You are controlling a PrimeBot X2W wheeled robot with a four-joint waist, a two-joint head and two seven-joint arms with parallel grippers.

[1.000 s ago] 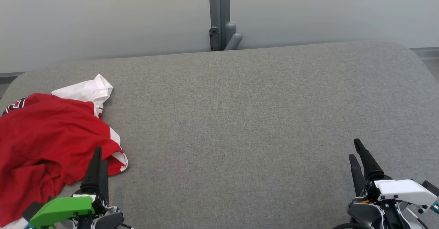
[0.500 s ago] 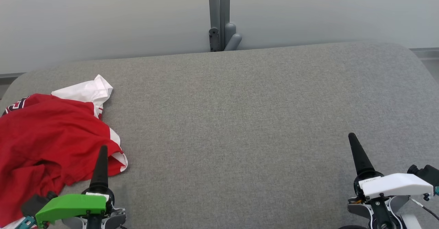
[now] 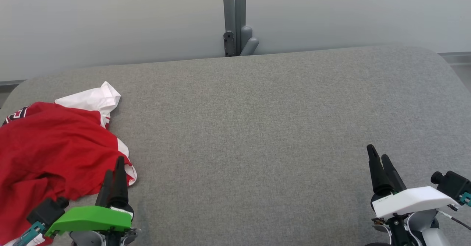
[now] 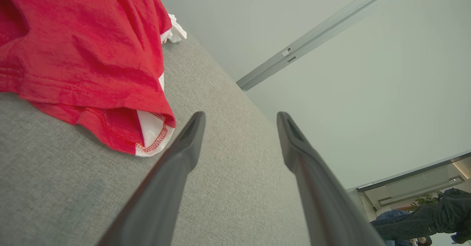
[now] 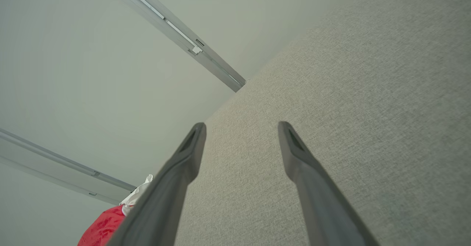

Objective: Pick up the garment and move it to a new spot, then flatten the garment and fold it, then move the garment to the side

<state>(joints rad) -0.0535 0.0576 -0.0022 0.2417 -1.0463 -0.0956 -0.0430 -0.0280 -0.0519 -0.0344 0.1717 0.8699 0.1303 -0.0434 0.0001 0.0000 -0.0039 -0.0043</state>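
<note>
Your green-capped left gripper (image 3: 114, 167) and white-capped right gripper (image 3: 377, 152) have both rolled at the wrist since half a second ago, each showing two dark fingers instead of one. The broad grey fabric-covered table (image 3: 257, 128) carries the crumpled red and white cotton garment (image 3: 48, 146) at 9 o'clock, unmoved. At 7 o'clock, your left gripper's jaws stand moderately parted and empty, one tip just beside the garment's hem. At 5 o'clock, your right gripper is equally parted, holding nothing.

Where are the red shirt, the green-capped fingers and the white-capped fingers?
red shirt (image 3: 48, 143), head view, crumpled red middle.
left gripper (image 3: 114, 164) (green), head view, between its fingers.
right gripper (image 3: 376, 151) (white), head view, between its fingers.
</note>
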